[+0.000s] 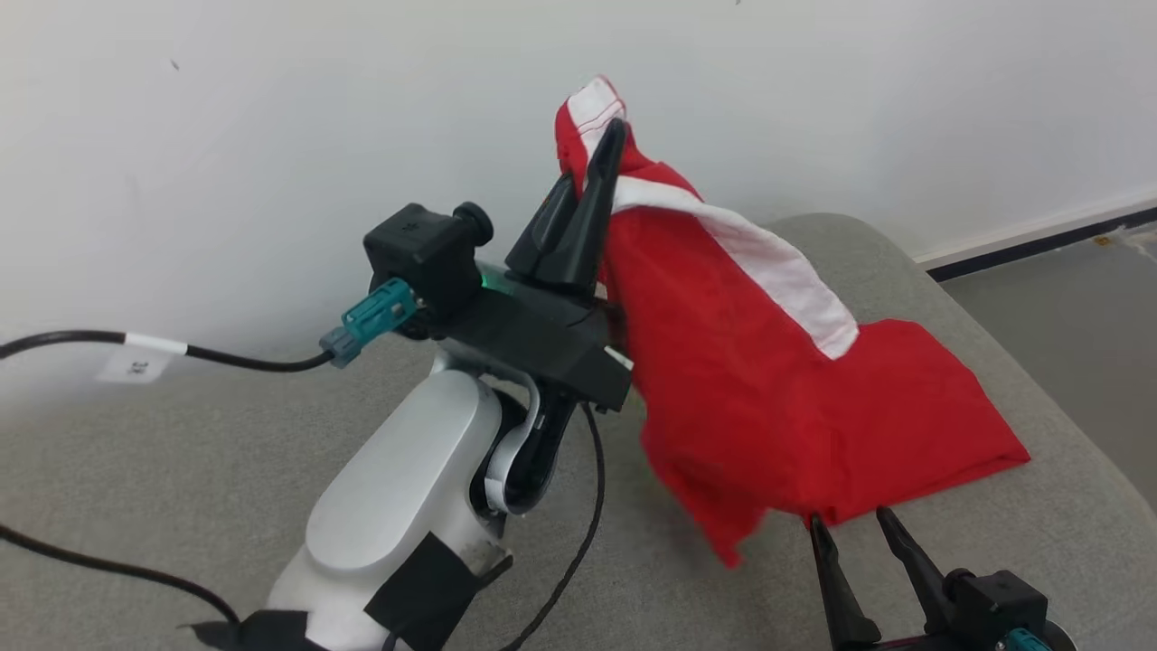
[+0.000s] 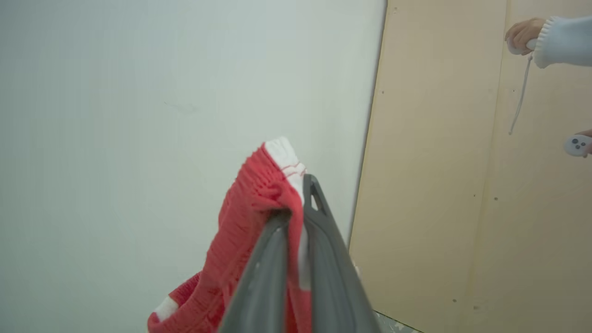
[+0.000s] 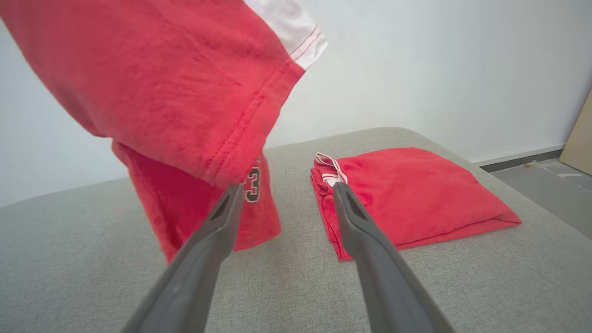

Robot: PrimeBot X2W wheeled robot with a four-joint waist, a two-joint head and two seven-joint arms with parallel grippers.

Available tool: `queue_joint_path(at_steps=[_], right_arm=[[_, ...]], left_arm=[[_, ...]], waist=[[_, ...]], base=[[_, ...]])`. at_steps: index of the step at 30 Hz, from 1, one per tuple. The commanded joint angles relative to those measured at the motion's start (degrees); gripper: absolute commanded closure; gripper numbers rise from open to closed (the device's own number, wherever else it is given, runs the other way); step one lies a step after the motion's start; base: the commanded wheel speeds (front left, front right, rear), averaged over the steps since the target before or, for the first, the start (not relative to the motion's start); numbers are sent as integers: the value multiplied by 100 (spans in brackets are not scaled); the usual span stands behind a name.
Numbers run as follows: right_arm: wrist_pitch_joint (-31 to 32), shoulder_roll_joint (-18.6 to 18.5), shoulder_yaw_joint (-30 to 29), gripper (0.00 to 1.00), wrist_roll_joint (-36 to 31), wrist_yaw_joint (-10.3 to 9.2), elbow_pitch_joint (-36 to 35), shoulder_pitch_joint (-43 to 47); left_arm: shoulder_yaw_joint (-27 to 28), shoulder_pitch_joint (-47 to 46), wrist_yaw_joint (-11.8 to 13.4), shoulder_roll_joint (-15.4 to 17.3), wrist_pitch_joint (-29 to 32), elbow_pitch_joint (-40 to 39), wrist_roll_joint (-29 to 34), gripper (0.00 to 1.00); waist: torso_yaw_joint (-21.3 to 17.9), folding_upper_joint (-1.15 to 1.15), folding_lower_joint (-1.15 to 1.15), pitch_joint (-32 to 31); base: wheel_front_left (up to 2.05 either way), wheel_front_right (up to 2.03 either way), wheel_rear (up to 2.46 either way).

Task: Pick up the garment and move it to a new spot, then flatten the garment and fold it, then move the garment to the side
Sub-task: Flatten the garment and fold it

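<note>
The red garment [image 1: 705, 362] hangs in the air, pinched at its white-trimmed band between the closed fingers of the left gripper [image 1: 592, 158]. From that pinch it drapes down and off to the fingers' right, with its lower hem trailing close over the grey cushion [image 1: 136, 470]. In the left wrist view the ribbed band bunches over the fingertips, so the hold looks deep rather than marginal.

The right gripper [image 1: 848, 517] sits just under the hem, its two fingers spread apart and holding nothing. In its own view the stitched hem corner hangs right at the tip of the left-hand finger, and a printed number shows just beyond it. Past the right-hand finger a folded red garment [image 3: 416, 199] lies flat on the cushion (easy to mistake for part of the load).

The step in hand looks like the carry to a new spot. To do it well, I'd lift high enough that the hem clears the cushion and never drags across the folded piece. The open fingers should then close on that near hem corner — one edge, not a bunch — so the two grips can draw apart and lay the cloth down flat. The bare cushion on the left-hand finger's side looks the safer landing.

A person's hand [image 2: 522, 34] and a pale controller [image 2: 577, 145] show well apart from the left fingers.
</note>
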Motion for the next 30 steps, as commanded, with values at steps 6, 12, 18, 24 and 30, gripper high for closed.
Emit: queue_joint_path(at_steps=[6, 12, 18, 24, 30], right_arm=[[-28, 0, -65, 0, 7, -11, 6, 132], [-39, 0, -25, 0, 45, -11, 2, 116], [-33, -1, 8, 0, 40, -11, 11, 79], [44, -1, 4, 0, -24, -11, -13, 120], [413, 0, 75, 0, -92, -11, -66, 69]], left_arm=[[392, 1409, 491, 161, -48, 870, -196, 100], [943, 2472, 684, 259, -48, 1592, -468, 100], [1565, 2988, 721, 196, -44, 1806, -544, 100], [1898, 3356, 559, 115, -45, 2033, -511, 0], [2072, 3582, 454, 260, -45, 2008, -241, 0]], waist=[[483, 0, 1, -73], [793, 0, 1, -56], [956, 0, 1, -68], [1072, 0, 1, -73], [1165, 0, 1, -78]], base=[[0, 0, 0], [0, 0, 0], [0, 0, 0], [0, 0, 0], [0, 0, 0]])
